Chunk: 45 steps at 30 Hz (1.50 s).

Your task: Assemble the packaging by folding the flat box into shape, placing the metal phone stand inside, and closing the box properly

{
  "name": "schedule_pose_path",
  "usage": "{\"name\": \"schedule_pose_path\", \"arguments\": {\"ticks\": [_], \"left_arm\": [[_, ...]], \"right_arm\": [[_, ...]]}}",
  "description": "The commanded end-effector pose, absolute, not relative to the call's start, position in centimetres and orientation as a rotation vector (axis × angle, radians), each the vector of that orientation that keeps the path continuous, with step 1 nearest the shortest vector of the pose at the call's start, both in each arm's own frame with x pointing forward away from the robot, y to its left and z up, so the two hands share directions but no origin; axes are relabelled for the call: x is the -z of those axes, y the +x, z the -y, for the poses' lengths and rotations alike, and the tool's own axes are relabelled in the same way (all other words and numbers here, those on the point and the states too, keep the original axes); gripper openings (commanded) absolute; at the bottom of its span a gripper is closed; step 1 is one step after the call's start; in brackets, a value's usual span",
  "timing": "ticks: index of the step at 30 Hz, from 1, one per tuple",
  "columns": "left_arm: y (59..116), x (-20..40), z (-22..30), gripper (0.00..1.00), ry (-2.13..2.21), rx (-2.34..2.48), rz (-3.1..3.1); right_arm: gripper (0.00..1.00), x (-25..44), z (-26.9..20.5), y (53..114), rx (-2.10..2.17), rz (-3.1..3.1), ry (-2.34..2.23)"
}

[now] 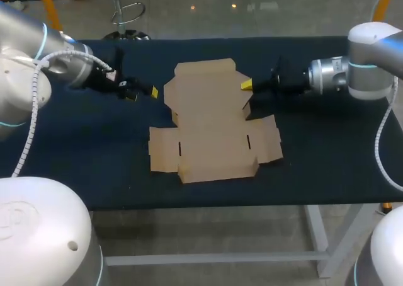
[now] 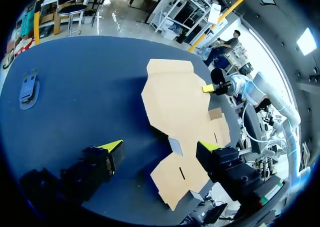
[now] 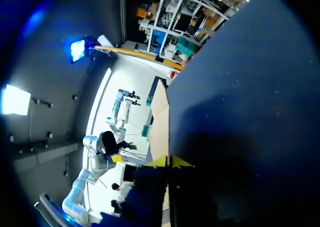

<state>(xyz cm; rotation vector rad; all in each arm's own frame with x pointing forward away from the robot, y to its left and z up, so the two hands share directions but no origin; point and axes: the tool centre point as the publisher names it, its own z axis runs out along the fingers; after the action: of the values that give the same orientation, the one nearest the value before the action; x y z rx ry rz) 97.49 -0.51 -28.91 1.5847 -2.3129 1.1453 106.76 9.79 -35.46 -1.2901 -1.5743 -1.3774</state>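
Note:
The flat brown cardboard box [image 1: 211, 122] lies unfolded in the middle of the dark table. My left gripper [image 1: 145, 94] hovers open just off the box's upper left edge. In the left wrist view its yellow tips stand wide apart [image 2: 161, 147] over the near corner of the cardboard [image 2: 180, 102], with nothing between them. My right gripper [image 1: 247, 84] is shut, its tips at the right edge of the box's upper panel. In the right wrist view the closed tips [image 3: 168, 162] meet the cardboard [image 3: 159, 117], which shows edge-on. A small grey metal object [image 2: 27, 89], likely the phone stand, lies far off beside the left gripper.
The dark table top [image 1: 327, 147] stretches bare to the right of the box and along the front edge [image 1: 220, 201]. My left arm [image 3: 107, 144] shows in the right wrist view beyond the cardboard.

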Motion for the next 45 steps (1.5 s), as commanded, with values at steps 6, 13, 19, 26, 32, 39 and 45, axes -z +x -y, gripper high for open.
{"name": "schedule_pose_path", "arguments": {"ticks": [6,13,19,26,32,39,45], "left_arm": [[97.7,29.0,0.9,1.00,1.409,-1.404,2.344],[98.6,28.4,1.7,1.00,1.330,-1.533,2.358],[99.2,27.9,2.4,1.00,1.258,-1.638,2.394],[100.4,27.5,2.6,1.00,1.146,-1.732,2.427],[101.4,26.8,3.5,1.00,0.963,-1.797,2.413],[102.5,25.8,4.2,1.00,0.802,-1.832,2.380],[103.2,24.9,4.4,1.00,0.582,-1.821,2.303]], "right_arm": [[0.00,33.6,-8.5,105.4,1.516,1.558,-1.258],[0.00,32.0,-8.6,105.5,1.584,1.593,-1.212],[0.00,31.1,-9.0,105.5,1.645,1.607,-1.137],[0.00,30.1,-9.3,105.6,1.687,1.616,-1.077],[0.00,29.4,-9.7,105.7,1.725,1.621,-1.030],[0.00,28.7,-10.2,105.6,1.750,1.626,-0.985],[0.00,28.2,-10.6,105.5,1.757,1.629,-0.951]]}}
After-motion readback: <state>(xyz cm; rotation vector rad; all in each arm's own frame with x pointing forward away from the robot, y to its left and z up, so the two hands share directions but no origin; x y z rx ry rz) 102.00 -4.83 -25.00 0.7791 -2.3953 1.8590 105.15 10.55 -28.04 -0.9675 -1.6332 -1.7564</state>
